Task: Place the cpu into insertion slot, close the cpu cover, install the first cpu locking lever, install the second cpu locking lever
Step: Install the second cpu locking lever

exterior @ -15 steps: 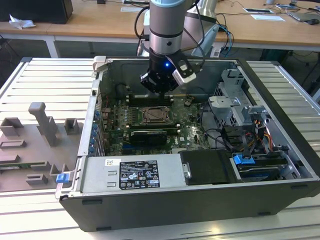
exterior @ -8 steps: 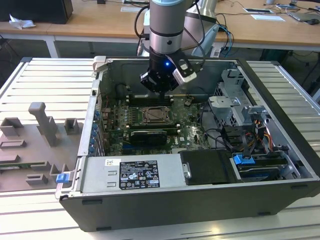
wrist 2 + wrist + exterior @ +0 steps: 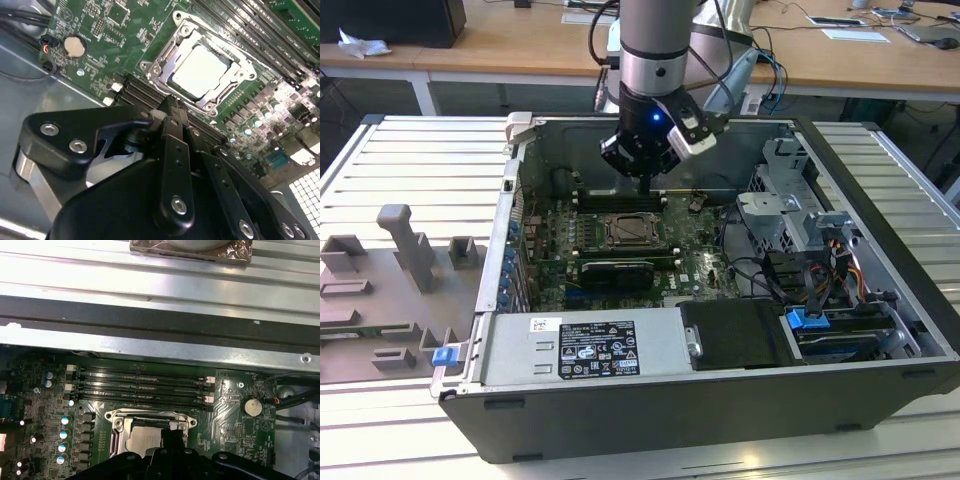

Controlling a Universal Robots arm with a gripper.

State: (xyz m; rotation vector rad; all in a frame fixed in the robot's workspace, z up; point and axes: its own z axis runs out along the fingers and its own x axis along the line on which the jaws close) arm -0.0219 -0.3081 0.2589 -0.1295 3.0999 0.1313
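CPU seated; claw closed above socket

In the exterior view, the gripper (image 3: 647,180), fingers together and empty, hangs just above the insertion slot (image 3: 633,232) at frame centre. In the second wrist view, the cpu (image 3: 201,71) lies under the cpu cover (image 3: 165,62), above the fingertips.

no legible txt, psu label (image 3: 597,349) print unreadable

below the pincer lie black memory slots (image 3: 142,382) beside a round coin battery (image 3: 251,407); farther out, a labelled power supply (image 3: 582,347), blue-tabbed drive bays (image 3: 840,330) and grey moulded fixtures (image 3: 395,290) on the slatted tabletop (image 3: 410,160).
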